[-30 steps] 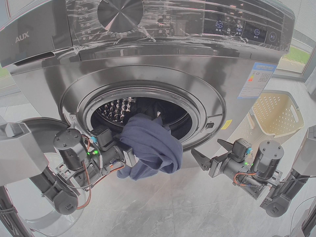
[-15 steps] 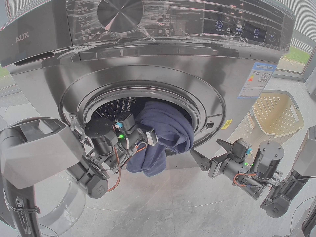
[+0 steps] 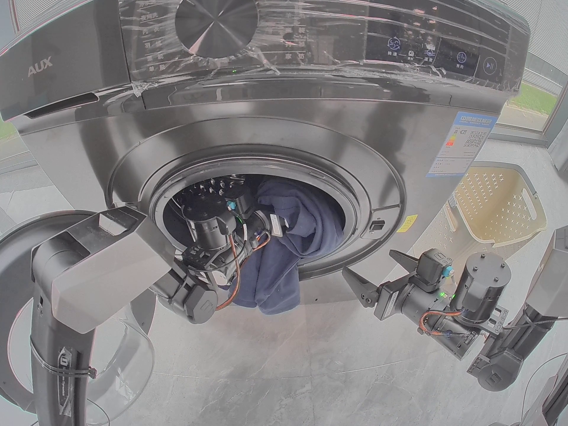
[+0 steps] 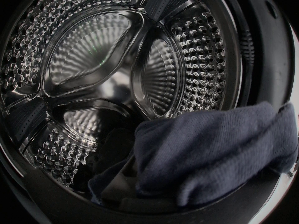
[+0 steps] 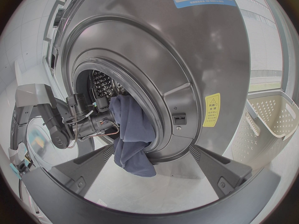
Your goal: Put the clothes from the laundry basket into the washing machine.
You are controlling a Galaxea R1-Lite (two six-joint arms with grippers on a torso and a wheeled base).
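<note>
A navy blue garment [image 3: 296, 226] lies over the lower rim of the washing machine's round opening [image 3: 367, 208], part inside the drum and part hanging down the front. My left gripper [image 3: 283, 223] is inside the opening, shut on the garment, its fingers hidden under the cloth. In the left wrist view the garment [image 4: 211, 153] bunches in front of the steel drum [image 4: 93, 47], and a dark item [image 4: 115, 147] lies on the drum's bottom. My right gripper [image 3: 378, 270] hangs open and holds nothing, low and to the right of the opening, apart from the cloth [image 5: 134, 134].
The cream laundry basket [image 3: 503, 208] stands tilted against the machine's right side, showing no clothes inside. The machine's glass door [image 3: 23, 303] is swung open at the left, beside my left arm. Grey tiled floor lies below the opening.
My left arm has moved the navy garment from the drum mouth further into the drum. Less cloth hangs outside now. The right arm has kept still.
</note>
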